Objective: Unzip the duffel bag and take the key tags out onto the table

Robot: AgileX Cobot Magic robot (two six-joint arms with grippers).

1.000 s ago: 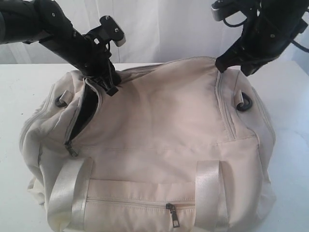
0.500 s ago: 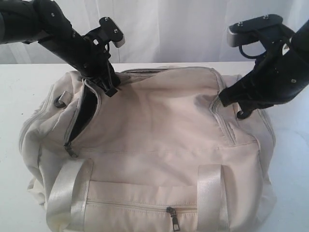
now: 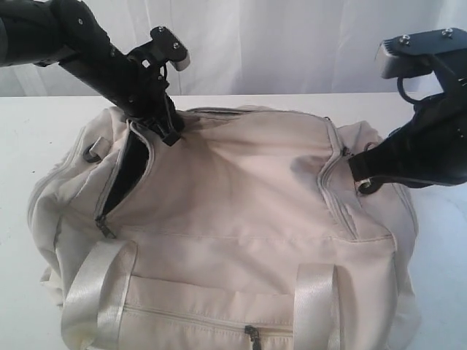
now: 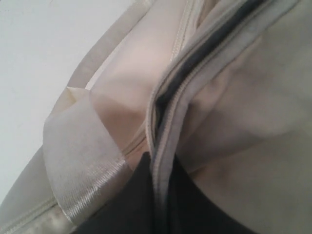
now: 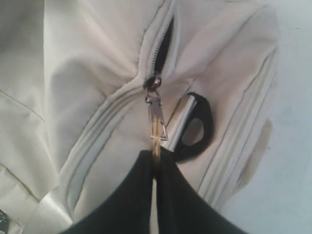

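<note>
Firmly, the left claw [image 3: 168, 135] pinches the duffel bag [image 3: 233, 197], the right claw [image 5: 155, 155] its zipper pull [image 5: 156, 117] beside a dark ring [image 5: 207, 114].

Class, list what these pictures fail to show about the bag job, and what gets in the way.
- Key tags: none seen in any view; the fabric of the duffel bag and its dark opening hide the inside.
- Front pocket: cut off by the exterior view's bottom edge.
- Bag's far side: exterior view, behind its own top.
</note>
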